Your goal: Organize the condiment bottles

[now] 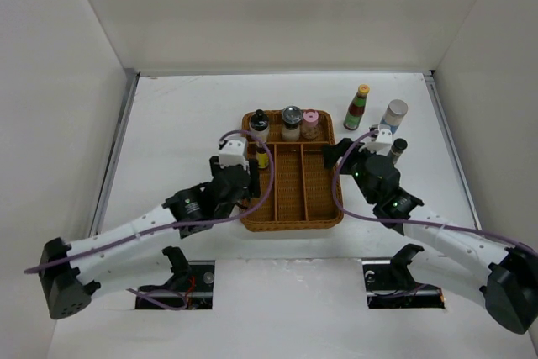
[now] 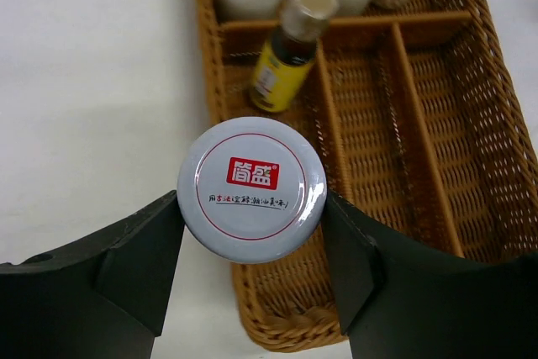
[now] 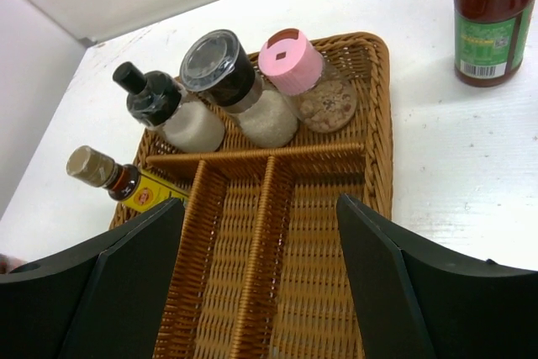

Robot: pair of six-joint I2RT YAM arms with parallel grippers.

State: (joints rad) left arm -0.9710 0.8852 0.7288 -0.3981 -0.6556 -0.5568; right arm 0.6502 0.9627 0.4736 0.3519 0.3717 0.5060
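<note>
My left gripper (image 2: 252, 245) is shut on a white-lidded jar (image 2: 252, 188) with a red label, held over the left rim of the wicker tray (image 2: 471, 124). In the top view the left gripper (image 1: 245, 176) is at the tray's left side. A brown yellow-labelled bottle (image 2: 286, 65) stands in the left long compartment. A dark shaker (image 3: 164, 107), a silver-lidded jar (image 3: 231, 81) and a pink-lidded jar (image 3: 307, 77) stand in the back compartment. My right gripper (image 3: 261, 258) is open and empty above the tray's right part.
On the table right of the tray (image 1: 294, 216) stand a green yellow-capped bottle (image 1: 357, 107), a white-blue cylinder (image 1: 393, 113) and a small dark shaker (image 1: 398, 150). White walls enclose the table on three sides.
</note>
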